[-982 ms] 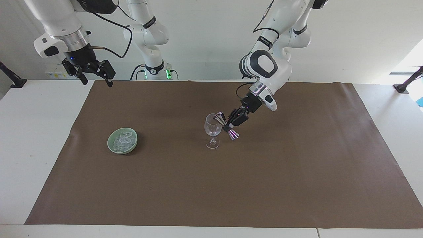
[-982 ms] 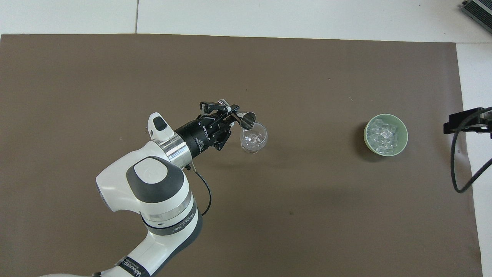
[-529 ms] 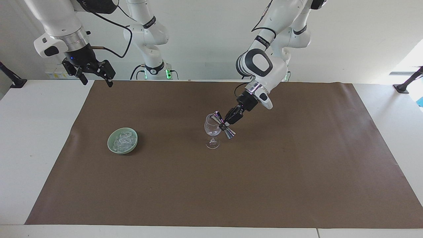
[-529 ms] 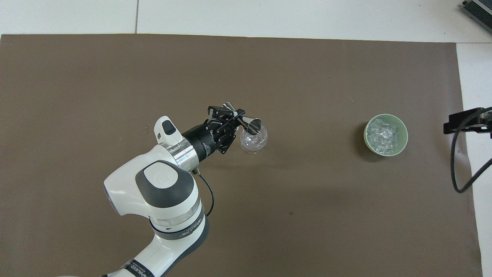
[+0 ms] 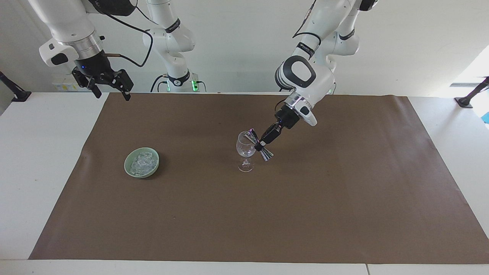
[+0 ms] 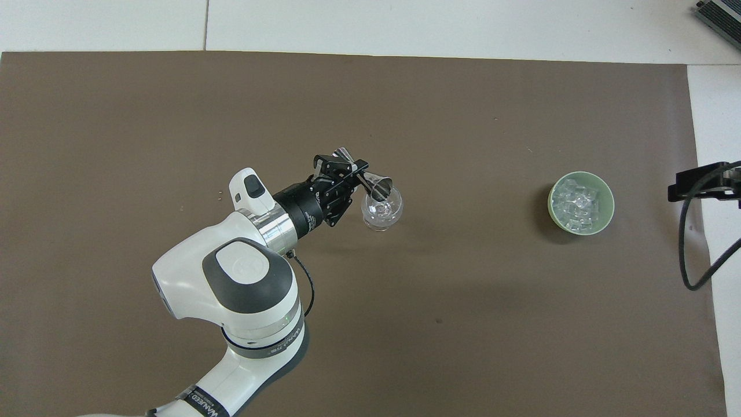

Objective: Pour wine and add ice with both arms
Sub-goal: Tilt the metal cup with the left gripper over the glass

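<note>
The left gripper (image 5: 261, 145) is clamped on the waist of a steel jigger (image 5: 258, 144), tipped with its mouth at the rim of the wine glass (image 5: 245, 151). The glass looks thin, light and tippy, safest held by its stem. The ice (image 5: 141, 162), slippery little cubes, sits in the green bowl (image 5: 128, 169) toward the right arm's end from the glass. Since a second ago the jigger has rolled steeper; the right gripper (image 5: 110, 84) waits open, well clear.

left arm (image 5: 303, 76): elbow about where it was a second ago, wrist rolled a bit
left gripper (image 5: 261, 145): turned with it, looks thinner from the facing side now, same clamp on the jigger
jigger (image 5: 259, 144): tipped steeper, upper cup's mouth slid further over the wine glass (image 5: 245, 150) rim
</note>
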Controlling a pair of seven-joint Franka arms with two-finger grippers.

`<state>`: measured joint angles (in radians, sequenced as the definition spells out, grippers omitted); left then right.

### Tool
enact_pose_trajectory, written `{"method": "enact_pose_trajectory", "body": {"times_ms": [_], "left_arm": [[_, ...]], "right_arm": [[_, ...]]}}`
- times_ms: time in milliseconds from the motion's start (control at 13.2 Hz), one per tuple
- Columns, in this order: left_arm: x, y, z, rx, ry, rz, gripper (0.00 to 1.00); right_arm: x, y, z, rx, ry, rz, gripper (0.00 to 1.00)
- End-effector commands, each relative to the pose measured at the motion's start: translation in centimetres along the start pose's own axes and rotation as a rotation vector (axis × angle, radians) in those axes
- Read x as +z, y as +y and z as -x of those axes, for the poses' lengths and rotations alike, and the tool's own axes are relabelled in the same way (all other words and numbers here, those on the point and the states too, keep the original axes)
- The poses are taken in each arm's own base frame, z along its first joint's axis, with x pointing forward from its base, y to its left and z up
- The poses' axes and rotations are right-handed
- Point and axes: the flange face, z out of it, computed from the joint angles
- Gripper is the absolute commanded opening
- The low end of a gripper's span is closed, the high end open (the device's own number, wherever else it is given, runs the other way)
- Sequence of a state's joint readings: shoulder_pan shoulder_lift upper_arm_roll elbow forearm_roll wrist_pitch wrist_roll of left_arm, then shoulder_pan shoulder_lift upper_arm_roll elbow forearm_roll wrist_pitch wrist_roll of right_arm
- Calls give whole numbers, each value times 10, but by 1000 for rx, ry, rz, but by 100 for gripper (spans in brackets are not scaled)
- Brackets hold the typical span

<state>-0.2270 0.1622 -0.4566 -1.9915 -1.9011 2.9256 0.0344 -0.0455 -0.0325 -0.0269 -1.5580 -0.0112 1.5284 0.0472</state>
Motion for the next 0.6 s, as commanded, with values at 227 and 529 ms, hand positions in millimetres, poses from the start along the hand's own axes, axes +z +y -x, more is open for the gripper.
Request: {"method": "enact_pose_trajectory", "body": {"times_ms": [227,529], "left_arm": [[1,8,3,101,21,9,0],[0,9,2,189,36,3,0]], "right_arm": [[-3,1,7,-17,-6,-7,100],[-3,1,7,-17,-6,-7,100]]}}
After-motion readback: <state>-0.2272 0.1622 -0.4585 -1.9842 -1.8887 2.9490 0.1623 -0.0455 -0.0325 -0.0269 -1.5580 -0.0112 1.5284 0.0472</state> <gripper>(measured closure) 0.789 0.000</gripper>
